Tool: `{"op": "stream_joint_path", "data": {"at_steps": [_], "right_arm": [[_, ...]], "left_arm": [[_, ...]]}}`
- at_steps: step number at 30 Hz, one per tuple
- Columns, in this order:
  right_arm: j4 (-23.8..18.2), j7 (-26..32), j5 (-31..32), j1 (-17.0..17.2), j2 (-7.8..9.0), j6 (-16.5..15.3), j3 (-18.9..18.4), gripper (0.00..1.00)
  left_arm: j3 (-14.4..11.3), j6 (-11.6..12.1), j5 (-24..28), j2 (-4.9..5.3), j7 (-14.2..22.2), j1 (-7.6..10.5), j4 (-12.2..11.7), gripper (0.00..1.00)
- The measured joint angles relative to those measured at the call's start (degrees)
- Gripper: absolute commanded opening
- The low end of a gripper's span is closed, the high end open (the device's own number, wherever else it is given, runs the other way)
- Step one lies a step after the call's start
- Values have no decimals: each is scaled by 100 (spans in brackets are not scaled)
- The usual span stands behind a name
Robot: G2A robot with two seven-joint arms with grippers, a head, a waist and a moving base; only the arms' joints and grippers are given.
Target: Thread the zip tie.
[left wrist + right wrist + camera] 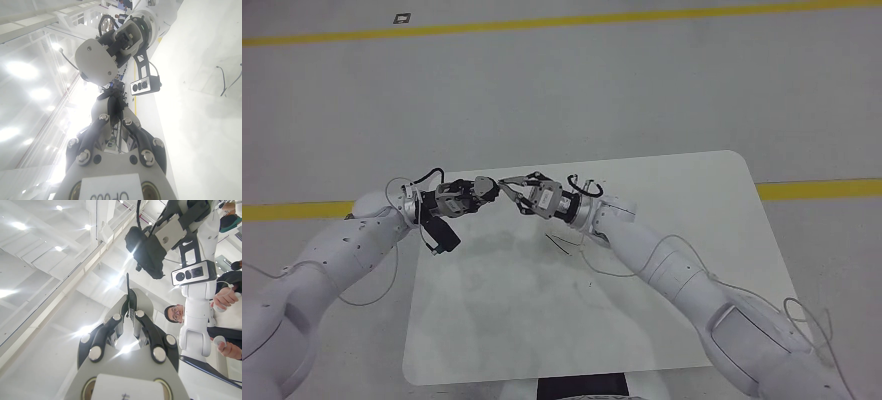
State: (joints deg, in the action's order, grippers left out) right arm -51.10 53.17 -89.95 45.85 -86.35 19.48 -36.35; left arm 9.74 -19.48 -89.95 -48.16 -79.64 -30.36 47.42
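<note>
Right gripper [129, 300], fingers clamped on thin black plastic zip tie [128, 283], tail projecting free above white table [692, 300]. Left gripper [112, 98], fingers pinched closed, contents unclear. Likely fault: flexible tail bending off line during threading.

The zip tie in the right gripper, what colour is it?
Black zip tie; clearest in the right wrist view, pinched in the right gripper.

There are two grippers, the left gripper [113, 98] and the right gripper [129, 298], one white table [692, 300], one black zip tie [127, 281] pinched in the right gripper, two dark ties [562, 243] lying on the table, and two yellow floor lines [542, 22].
</note>
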Motion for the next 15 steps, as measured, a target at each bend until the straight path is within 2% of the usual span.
{"op": "stream_joint_path", "data": {"at_steps": [15], "right_arm": [[-224,-112,0,196,99,0,-11,0]], "left_arm": [[0,0,0,0,0,0,0,0]]}}
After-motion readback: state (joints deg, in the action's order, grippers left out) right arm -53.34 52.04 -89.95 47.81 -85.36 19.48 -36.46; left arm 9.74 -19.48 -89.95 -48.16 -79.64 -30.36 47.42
